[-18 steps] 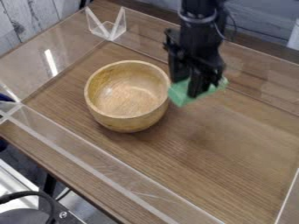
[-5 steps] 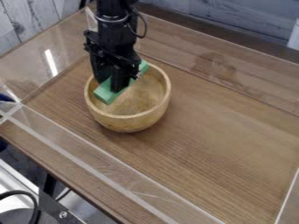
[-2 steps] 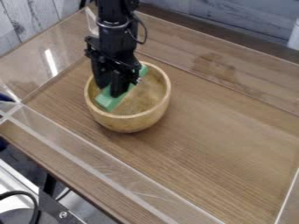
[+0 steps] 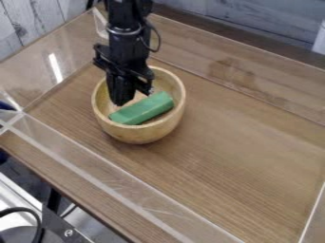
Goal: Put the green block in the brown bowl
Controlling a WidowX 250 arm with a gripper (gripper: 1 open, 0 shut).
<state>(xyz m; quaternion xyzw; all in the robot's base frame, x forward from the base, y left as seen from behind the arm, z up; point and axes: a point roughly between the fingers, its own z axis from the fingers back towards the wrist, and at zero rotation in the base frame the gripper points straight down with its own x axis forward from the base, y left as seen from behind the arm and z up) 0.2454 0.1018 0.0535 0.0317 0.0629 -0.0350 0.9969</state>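
The green block (image 4: 143,109) lies in the brown bowl (image 4: 172,122), tilted a little, one end towards the right wall and apart from the gripper. It looks light and stiff, a plain matte bar that should not slip much or break if knocked; were it to be lifted again, the two long sides near the middle would be the place to pinch it (the ends crowd the bowl's curve, which leaves fingertips little room). The gripper (image 4: 117,101), dark and partly lost against its own arm, reaches down over the bowl's left side; its jaws look open, with nothing between them. The bowl is round and thick-walled, pale wood inside and smooth-looking, probably heavy enough to sit steady under a light brush. Beneath it the bench (image 4: 235,157) is warm brown board with fine straight grain, crossed at the left by a glossy clear strip (image 4: 89,166) that catches the light.
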